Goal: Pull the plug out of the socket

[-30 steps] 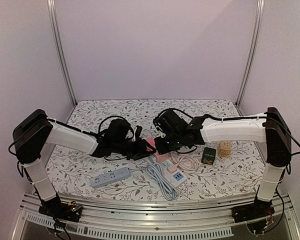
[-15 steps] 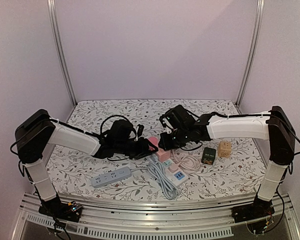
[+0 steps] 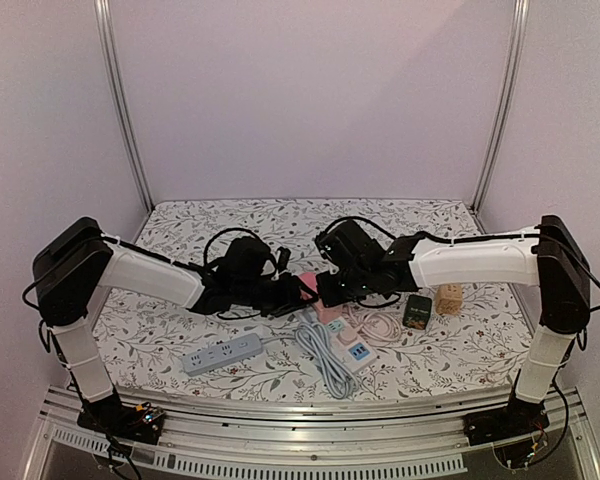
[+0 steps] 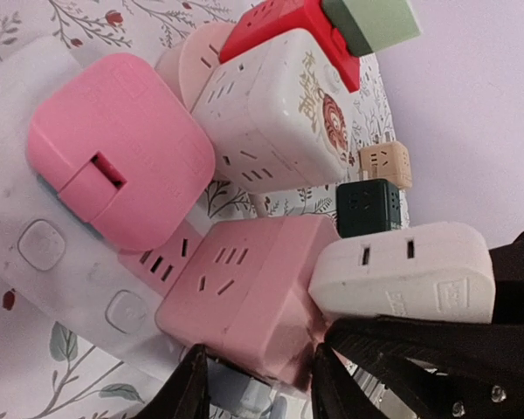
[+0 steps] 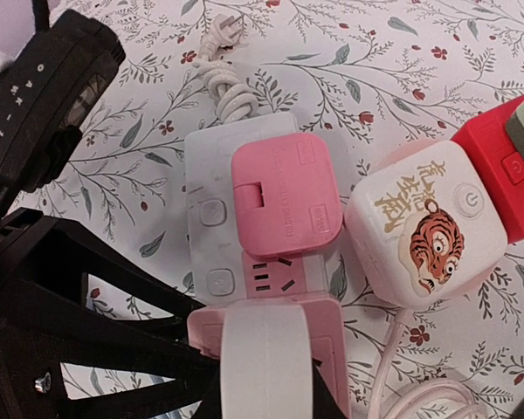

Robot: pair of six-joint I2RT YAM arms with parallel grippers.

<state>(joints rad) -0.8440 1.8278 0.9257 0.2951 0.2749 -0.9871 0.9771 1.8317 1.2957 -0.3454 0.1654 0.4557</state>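
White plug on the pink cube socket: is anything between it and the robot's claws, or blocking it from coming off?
Nothing visible does. The right gripper clamps the white plug and the left gripper is closing on the pink cube socket. The tiger-print cube sits off to the side, seemingly clear of the pull.

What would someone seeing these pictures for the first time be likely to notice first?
Most striking is the meeting over the middle of the flowered table: the left gripper is closing on a pink socket cube while the right gripper grips the white plug set against it. Next to them lies a bright cluster: a flat pink adapter on a white power strip, and a white cube with a tiger picture beside a red block.
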